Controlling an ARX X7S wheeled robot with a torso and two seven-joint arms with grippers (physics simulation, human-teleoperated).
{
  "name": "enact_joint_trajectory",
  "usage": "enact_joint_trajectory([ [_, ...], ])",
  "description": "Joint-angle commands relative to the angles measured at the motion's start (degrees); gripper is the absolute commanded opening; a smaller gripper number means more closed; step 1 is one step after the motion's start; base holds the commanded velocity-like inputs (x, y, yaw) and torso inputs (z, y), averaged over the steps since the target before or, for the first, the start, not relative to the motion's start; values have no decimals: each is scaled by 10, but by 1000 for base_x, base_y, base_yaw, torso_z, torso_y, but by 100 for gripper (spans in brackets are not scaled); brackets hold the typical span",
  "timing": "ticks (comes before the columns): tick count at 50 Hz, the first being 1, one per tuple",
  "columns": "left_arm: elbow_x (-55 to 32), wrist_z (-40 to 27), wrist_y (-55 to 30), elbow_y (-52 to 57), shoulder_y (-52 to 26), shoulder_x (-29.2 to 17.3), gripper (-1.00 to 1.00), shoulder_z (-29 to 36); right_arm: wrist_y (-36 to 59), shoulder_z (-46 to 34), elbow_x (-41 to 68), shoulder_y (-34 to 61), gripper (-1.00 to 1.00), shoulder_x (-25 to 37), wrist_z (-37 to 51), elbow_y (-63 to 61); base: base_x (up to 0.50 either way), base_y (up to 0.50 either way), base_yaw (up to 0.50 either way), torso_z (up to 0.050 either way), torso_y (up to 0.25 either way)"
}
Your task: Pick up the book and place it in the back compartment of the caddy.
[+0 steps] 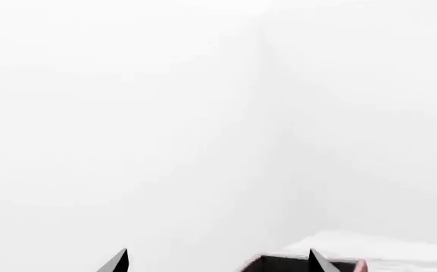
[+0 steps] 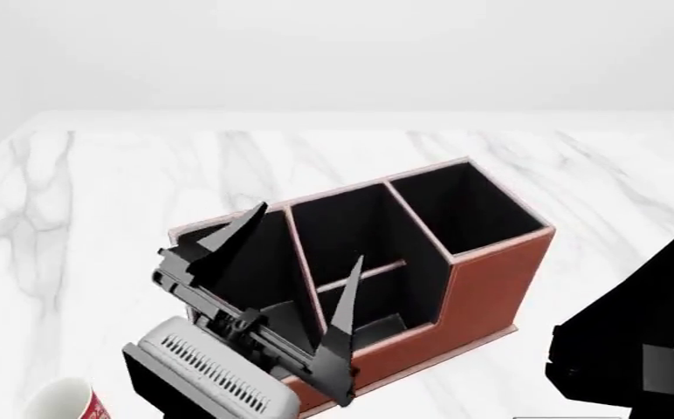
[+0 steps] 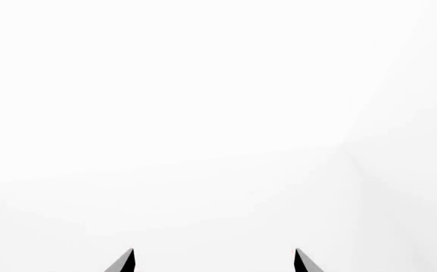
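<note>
The book shows in no view; it may sit behind the left gripper [image 2: 302, 240], whose fingers spread wide and empty over the caddy [image 2: 477, 279], near the front-left compartment. The right gripper [image 3: 212, 260], at 4 o'clock, is also parted. A book likely handles stiff, light and smooth: pinch across both covers.

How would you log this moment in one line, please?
left tool open, above caddy | right tool open, empty | book not in view | mug beside left arm
</note>
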Motion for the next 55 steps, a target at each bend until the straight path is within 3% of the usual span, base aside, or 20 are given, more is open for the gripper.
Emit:
enact_joint_trajectory([
  [1,-18,73,-71,-1,-52,1,100,53,-1,8,-14,-1,100,-7,-10,-2,0,0,0,0,0],
  [14,4,128,-102,-71,-102,1,100,130,-3,2,-13,-3,100,-2,-6,-5,0,0,0,0,0],
  [22,-15,150,-116,-109,-127,14,100,139,-16,3,-36,-9,100,-3,-6,-23,0,0,0,0,0],
  [32,-10,242,-102,-197,-171,10,100,210,-17,-3,-34,-9,100,2,-5,-25,0,0,0,0,0],
  [55,-64,355,-148,-227,-212,12,100,273,-19,-11,-35,-9,100,8,2,-22,0,0,0,0,0],
])
